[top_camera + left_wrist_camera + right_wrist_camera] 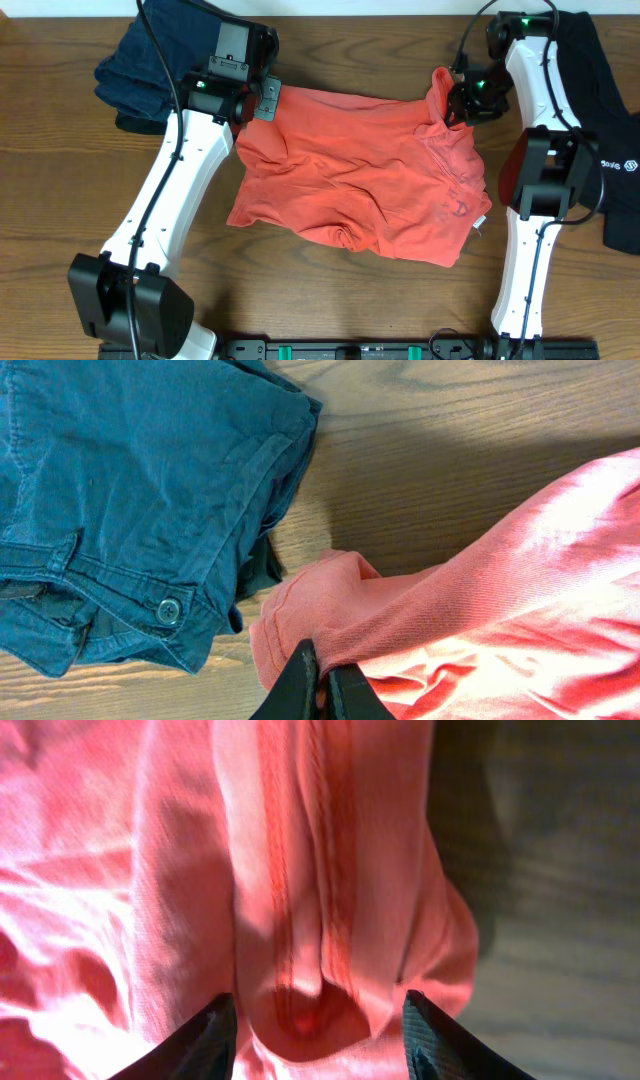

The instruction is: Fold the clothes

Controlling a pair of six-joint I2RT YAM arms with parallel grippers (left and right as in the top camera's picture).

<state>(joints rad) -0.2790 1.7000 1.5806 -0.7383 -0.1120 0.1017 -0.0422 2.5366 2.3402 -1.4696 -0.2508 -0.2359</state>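
The clothes [360, 170], a coral-red T-shirt, lie crumpled in the middle of the wooden table [60, 180]. My left gripper [265, 100] sits at the shirt's far left corner, next to the denim. In the left wrist view its jaws [322, 685] are shut on a bunched fold of the red fabric [520, 590]. My right gripper [455, 100] is over the shirt's far right corner. In the right wrist view it [318, 1020] stands open, its fingertips [210, 1040] wide apart. A seamed fold of the shirt [300, 870] lies loose between them.
A dark navy denim garment [150, 65] lies bunched at the far left, close beside the left gripper; its button [168, 609] shows in the left wrist view. A black shirt with a small white logo [610, 130] lies at the right edge, behind the right arm.
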